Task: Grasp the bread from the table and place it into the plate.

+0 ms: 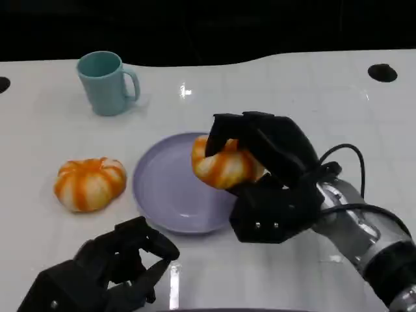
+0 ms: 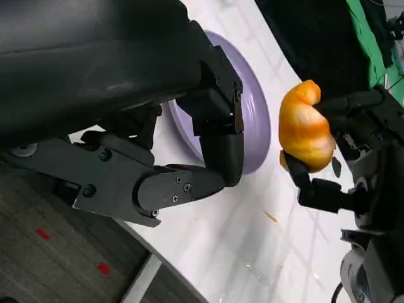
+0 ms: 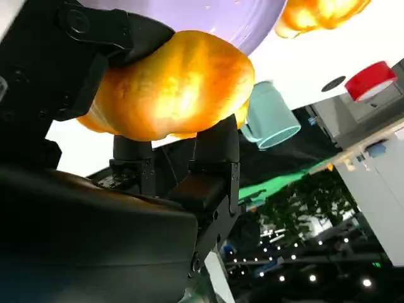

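Observation:
My right hand (image 1: 270,175) grips a golden-orange bread roll (image 1: 223,166) and holds it above the right part of the lavender plate (image 1: 162,188). The right wrist view shows the bread (image 3: 170,88) wrapped by my fingers (image 3: 214,148), with the plate (image 3: 208,19) behind it. From the left wrist view, the bread (image 2: 306,129) hangs just off the plate's rim (image 2: 255,120) in the right hand (image 2: 360,158). My left hand (image 1: 107,270) hovers over the front left of the table, fingers curled in and holding nothing.
A second orange-and-white striped bun (image 1: 90,183) lies on the white table left of the plate. A teal mug (image 1: 106,82) stands at the back left. A black round hole (image 1: 382,72) marks the far right of the table.

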Controlling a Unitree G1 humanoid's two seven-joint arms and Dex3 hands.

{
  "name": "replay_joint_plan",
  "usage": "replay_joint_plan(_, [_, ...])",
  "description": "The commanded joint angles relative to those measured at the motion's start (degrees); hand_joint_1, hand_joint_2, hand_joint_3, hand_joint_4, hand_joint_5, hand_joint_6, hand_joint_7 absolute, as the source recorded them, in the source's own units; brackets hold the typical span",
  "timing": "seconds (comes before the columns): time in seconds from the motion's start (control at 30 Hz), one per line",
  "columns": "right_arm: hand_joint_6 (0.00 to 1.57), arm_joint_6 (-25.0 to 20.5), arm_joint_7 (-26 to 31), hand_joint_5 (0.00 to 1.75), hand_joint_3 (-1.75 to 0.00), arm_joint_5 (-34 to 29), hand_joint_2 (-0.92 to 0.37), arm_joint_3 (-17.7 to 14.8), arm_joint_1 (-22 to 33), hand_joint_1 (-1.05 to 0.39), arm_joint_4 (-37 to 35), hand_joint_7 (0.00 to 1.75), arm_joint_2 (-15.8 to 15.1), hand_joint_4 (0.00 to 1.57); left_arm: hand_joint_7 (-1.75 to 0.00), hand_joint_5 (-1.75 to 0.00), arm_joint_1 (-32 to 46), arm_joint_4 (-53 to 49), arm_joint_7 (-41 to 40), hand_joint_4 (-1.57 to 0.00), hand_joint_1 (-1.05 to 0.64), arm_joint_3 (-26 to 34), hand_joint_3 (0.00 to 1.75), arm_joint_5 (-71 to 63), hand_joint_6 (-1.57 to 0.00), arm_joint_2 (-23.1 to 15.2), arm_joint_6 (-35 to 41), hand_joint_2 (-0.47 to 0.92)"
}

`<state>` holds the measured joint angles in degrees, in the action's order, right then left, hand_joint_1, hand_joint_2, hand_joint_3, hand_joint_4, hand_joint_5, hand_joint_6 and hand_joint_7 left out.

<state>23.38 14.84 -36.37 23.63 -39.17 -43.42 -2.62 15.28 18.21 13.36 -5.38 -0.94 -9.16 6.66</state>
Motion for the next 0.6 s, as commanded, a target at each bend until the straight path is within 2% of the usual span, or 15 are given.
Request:
replay_joint_plan(0.03, [0.87, 0.6, 1.04, 1.75, -1.26, 0.47, -0.25, 0.63, -3.32, -0.11, -4.03, 1.29, 1.72, 1.0, -1.29, -1.75, 0.46, 0.45, -0.42, -0.7, -0.31, 0.1, 0.49, -0.1, -0.61, -0.29, 0.41, 0.91])
replay_joint_plan(0.1, [0.89, 0.18, 0.75, 1.75, -1.28, 0.65, -0.25, 0.83, -4.11, -0.1, -5.48, 1.18, 2.35, 0.99, -1.29, -1.75, 0.66, 0.8, -0.42, -0.69, -0.31, 0.08, 0.49, -0.07, -0.61, -0.27, 0.65, 0.91])
replay_joint_plan(0.17, [0.93, -0.89, -0.2, 1.75, -1.24, 0.91, -0.28, 0.83, -4.71, -0.11, -6.52, 0.99, 2.83, 0.94, -1.29, -1.75, 0.78, 0.87, -0.43, -0.7, -0.3, 0.09, 0.49, 0.14, -0.61, -0.1, 0.53, 0.91])
replay_joint_plan(0.2, [0.92, -1.93, -1.28, 1.68, -1.07, 1.07, -0.36, 0.82, -4.93, -0.13, -6.74, 0.83, 3.0, 0.88, -1.29, -1.75, 0.8, 0.83, -0.42, -0.71, -0.31, 0.07, 0.49, 0.19, -0.61, -0.04, 0.46, 0.91])
replay_joint_plan(0.23, [0.91, -3.05, -2.38, 1.56, -0.79, 0.99, -0.51, 0.97, -5.13, -0.18, -6.73, 0.56, 3.03, 0.78, -1.29, -1.75, 0.79, 0.79, -0.39, -0.72, -0.31, 0.05, 0.49, 0.19, -0.62, -0.02, 0.38, 0.91])
replay_joint_plan(0.3, [0.9, -4.85, -4.8, 1.42, -0.5, 0.43, -0.67, 1.71, -5.49, -0.22, -6.32, 0.27, 2.66, 0.65, -1.29, -1.75, 0.75, 0.68, -0.38, -0.71, -0.32, -0.03, 0.49, 0.08, -0.62, 0.0, 0.13, 0.91])
replay_joint_plan(0.33, [0.83, -5.27, -5.77, 1.11, -0.39, 0.02, -0.73, 2.22, -5.67, -0.27, -6.19, 0.14, 2.35, 0.47, -1.28, -1.75, 0.76, 0.66, -0.43, -0.71, -0.32, -0.08, 0.49, -0.08, -0.61, -0.02, 0.02, 0.91])
replay_joint_plan(0.37, [0.79, -5.89, -7.1, 0.87, -0.31, -0.51, -0.78, 2.9, -5.9, -0.29, -5.98, 0.08, 1.99, 0.44, -1.28, -1.75, 0.8, 0.68, -0.47, -0.71, -0.33, -0.11, 0.49, -0.16, -0.61, -0.01, -0.02, 0.91])
replay_joint_plan(0.43, [0.6, -6.94, -9.16, 0.49, -0.18, -2.09, -0.88, 4.62, -6.18, -0.41, -5.33, 0.02, 1.01, 0.27, -1.29, -1.75, 0.98, 0.92, -0.72, -0.71, -0.33, -0.33, 0.49, -0.6, -0.62, 0.02, 0.09, 0.91])
replay_joint_plan(0.53, [0.45, -8.08, -11.09, 0.34, -0.15, -3.29, -0.92, 5.98, -5.76, -0.53, -4.08, 0.0, 0.08, 0.13, -1.29, -1.75, 1.24, 1.23, -0.99, -0.72, -0.32, -0.65, 0.48, -1.27, -0.62, 0.05, -0.02, 0.91])
replay_joint_plan(0.6, [0.38, -8.97, -12.75, 0.36, -0.16, -3.16, -0.92, 6.28, -4.93, -0.58, -2.53, 0.0, -0.33, 0.05, -1.28, -1.75, 1.37, 1.3, -1.1, -0.73, -0.32, -0.79, 0.48, -1.49, -0.62, 0.2, -0.27, 0.91])
